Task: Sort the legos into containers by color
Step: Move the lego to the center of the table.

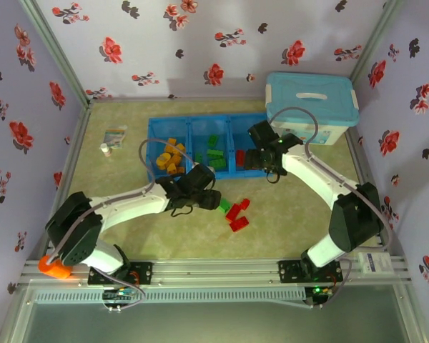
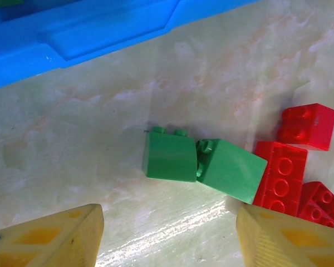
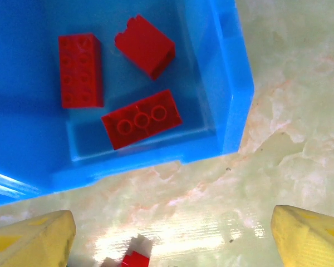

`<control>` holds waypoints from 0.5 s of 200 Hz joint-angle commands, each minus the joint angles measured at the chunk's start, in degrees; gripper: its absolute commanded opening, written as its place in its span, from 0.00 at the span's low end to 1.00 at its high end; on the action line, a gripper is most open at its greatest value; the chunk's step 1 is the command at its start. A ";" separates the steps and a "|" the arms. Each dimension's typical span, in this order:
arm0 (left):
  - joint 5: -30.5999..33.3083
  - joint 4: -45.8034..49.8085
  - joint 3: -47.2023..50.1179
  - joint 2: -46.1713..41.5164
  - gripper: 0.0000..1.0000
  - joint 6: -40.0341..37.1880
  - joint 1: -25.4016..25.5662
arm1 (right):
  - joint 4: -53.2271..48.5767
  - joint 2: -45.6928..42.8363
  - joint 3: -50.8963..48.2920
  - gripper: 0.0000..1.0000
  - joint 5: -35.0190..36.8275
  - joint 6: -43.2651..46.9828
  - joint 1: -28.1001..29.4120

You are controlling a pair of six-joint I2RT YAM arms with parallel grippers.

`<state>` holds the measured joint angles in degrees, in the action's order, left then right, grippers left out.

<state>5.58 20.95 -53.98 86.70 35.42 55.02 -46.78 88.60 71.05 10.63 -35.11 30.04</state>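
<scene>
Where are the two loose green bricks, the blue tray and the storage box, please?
green bricks (image 2: 170, 158): left wrist view, face of the left one.
blue tray (image 3: 231, 72): right wrist view, right wall.
storage box (image 1: 293, 89): top external view, lid.

In the right wrist view a red brick (image 3: 134, 258) is cut off by the bottom edge, shape unclear.

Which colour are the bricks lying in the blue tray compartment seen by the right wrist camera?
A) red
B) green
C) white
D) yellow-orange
A: the right wrist view shows three red bricks lying inside the blue compartment, and every brick visible there is red.
</scene>
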 commanded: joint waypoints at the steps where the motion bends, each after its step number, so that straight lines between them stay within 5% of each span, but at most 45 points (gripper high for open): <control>1: 1.19 0.47 -2.21 2.84 0.61 1.12 -0.42 | 1.75 -2.87 -2.05 0.91 -0.31 -1.23 0.28; 100: 0.41 1.28 -6.14 9.37 0.59 0.62 -2.41 | 2.71 -4.71 -5.19 0.91 -0.51 -1.39 0.19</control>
<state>5.54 21.23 -58.61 95.11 35.90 53.69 -44.49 85.38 66.94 10.26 -35.11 30.04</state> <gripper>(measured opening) 0.594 0.910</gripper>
